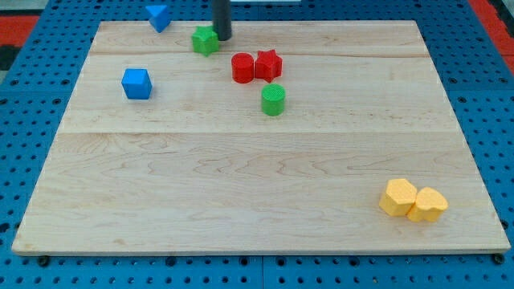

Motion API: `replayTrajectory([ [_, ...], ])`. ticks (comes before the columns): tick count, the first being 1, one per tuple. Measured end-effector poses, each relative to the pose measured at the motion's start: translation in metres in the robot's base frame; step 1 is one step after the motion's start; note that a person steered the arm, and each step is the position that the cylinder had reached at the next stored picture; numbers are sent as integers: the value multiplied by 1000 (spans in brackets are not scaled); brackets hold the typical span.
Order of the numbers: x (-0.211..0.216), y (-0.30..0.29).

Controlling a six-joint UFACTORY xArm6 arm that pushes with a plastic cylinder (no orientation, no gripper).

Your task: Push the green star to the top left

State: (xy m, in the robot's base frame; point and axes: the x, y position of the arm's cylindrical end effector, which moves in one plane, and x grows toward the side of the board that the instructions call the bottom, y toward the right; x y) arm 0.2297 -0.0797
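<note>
The green star (205,39) lies near the view's top edge of the wooden board (257,193), a little left of centre. My tip (222,37) stands right against the star's right side, touching or almost touching it. A blue block (158,16) sits at the board's top edge, left of the star.
A blue cube (136,83) lies at the left. A red cylinder (242,67) and a red star (268,65) touch each other below right of my tip, with a green cylinder (273,99) below them. Two yellow blocks (398,197) (427,205) lie at the bottom right.
</note>
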Motion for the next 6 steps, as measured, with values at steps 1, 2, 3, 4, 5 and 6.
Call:
replayTrajectory([
  [1,9,-43],
  [2,15,-33],
  [3,39,-43],
  [4,38,-76],
  [5,33,-94],
  [6,61,-66],
])
